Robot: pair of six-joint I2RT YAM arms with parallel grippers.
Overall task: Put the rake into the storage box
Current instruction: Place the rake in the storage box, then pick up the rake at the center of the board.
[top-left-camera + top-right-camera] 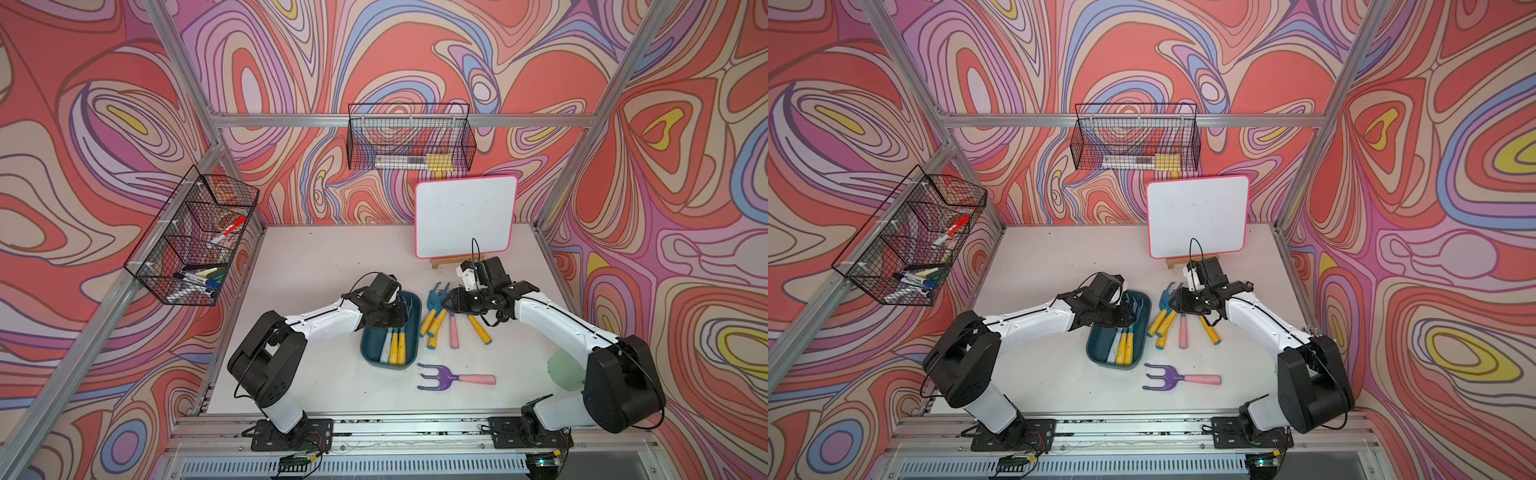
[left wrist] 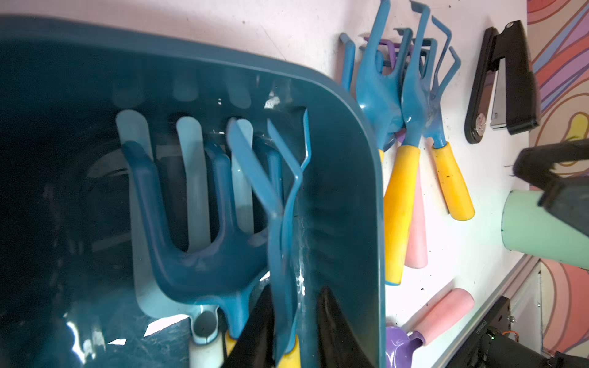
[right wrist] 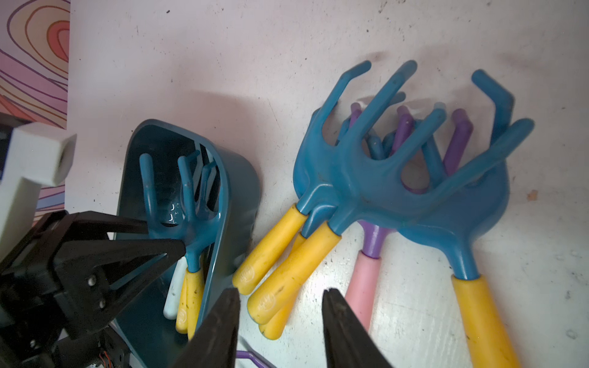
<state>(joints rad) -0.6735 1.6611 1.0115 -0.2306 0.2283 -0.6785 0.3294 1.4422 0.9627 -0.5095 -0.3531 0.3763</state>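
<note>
Rake (image 2: 280, 255) stands on edge inside the storage box (image 2: 371, 191), left pincer (image 2: 298, 296) slack around its neck — tines could catch on withdrawal and drag it out; right pincer (image 3: 280, 293) gapes empty.

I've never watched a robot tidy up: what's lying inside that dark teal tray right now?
The storage box shows two yellow handles and a pale handle. The left gripper covers the tools' heads from above; its wrist view shows blue prongs.

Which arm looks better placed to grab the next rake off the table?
Right. The right hand hovers open over the blue rakes beside the storage box; the left hand is over the box.
</note>
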